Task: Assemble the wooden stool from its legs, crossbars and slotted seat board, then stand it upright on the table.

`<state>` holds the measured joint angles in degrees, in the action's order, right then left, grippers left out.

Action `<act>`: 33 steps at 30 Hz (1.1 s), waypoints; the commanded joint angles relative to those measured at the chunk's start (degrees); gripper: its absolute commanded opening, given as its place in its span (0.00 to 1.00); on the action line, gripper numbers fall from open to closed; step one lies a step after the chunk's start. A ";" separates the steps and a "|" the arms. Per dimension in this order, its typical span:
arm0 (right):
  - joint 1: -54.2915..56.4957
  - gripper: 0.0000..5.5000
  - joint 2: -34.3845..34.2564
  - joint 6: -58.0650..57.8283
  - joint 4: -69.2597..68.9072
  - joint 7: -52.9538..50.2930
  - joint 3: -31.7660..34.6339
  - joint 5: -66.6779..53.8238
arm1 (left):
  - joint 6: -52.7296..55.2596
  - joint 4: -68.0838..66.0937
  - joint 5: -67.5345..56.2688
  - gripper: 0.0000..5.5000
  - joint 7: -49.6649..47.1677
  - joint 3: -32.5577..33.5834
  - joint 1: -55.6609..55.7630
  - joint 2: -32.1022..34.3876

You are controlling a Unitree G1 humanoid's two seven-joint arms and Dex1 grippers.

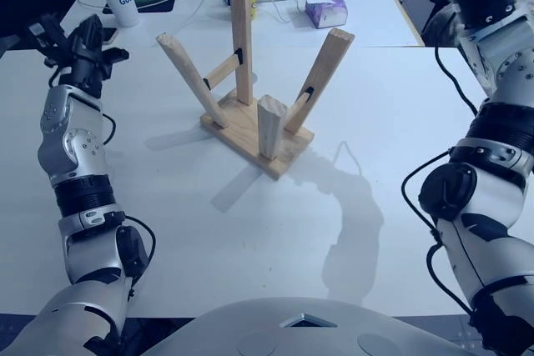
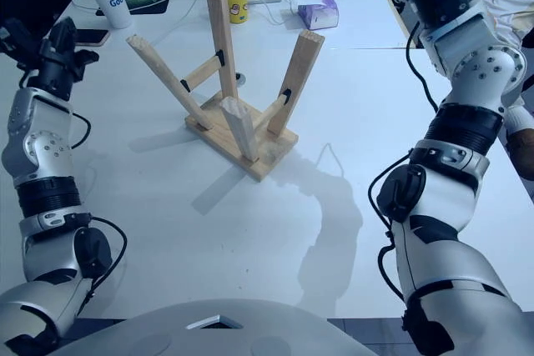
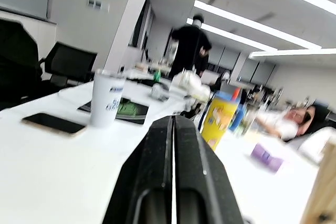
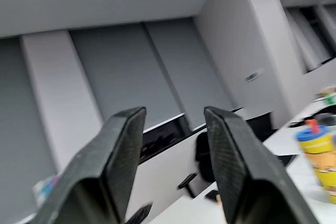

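The left hand [image 3: 173, 123] is pressed together, the right hand [image 4: 174, 113] spread. I think the upturned stool [image 1: 242, 127] should be gripped by two legs [image 1: 324, 77] and turned gently.

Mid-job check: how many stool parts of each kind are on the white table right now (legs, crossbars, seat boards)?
Pale wooden stool legs, pointing up: 4
Short wooden crossbars between legs: 2 visible
Flat wooden seat board, lying on the table under the legs: 1
Total: 7
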<state>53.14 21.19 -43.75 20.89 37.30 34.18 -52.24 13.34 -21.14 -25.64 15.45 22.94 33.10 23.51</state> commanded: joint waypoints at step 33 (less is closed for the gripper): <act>-53.08 0.00 -2.61 -13.97 -43.86 -28.77 -40.90 38.46 | -27.31 -48.25 42.90 0.00 3.36 -36.79 6.67 -2.85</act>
<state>0.51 17.71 -56.37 -22.88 9.29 -5.97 -15.21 -14.05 -68.91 15.82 15.71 -12.05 42.83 22.75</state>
